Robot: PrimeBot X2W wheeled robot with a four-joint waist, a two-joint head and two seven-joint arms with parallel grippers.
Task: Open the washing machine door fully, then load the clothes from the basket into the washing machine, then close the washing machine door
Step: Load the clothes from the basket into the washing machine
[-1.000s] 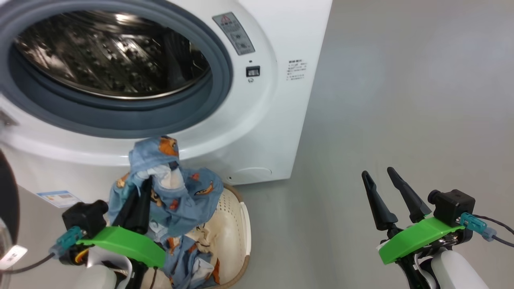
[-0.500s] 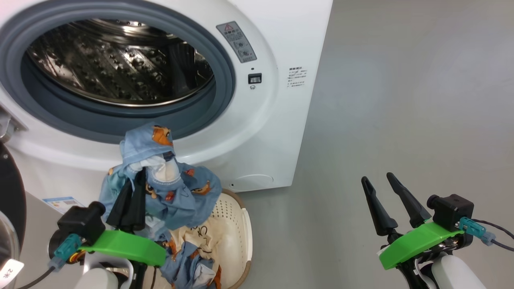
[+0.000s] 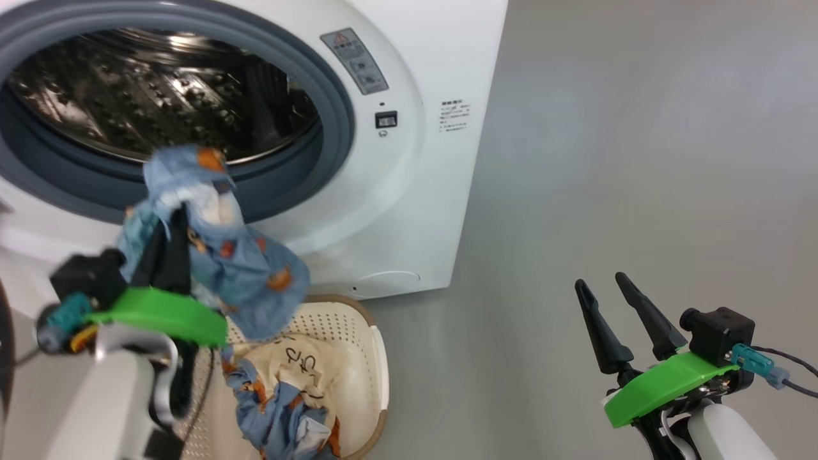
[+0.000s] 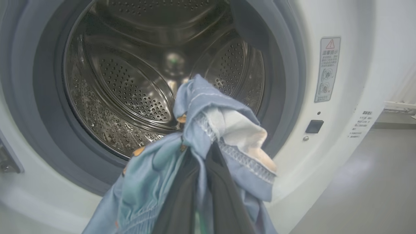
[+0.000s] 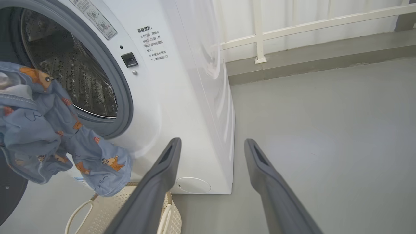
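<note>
At the left of the head view, the left gripper (image 3: 177, 217) has its jaws shut on the light blue clothes (image 3: 223, 255), whose folds hide the fingertips; motion blur softens this area, and the washing machine door (image 5: 9, 191) is cut off at the frame edge. The held garment hangs with its long axis vertical, top end toward the opening of the washing machine (image 3: 409, 191), lower end over the basket (image 3: 378, 358), where more clothes lie. At lower right, the right gripper (image 3: 601, 282) holds nothing, jaws fully apart.
</note>
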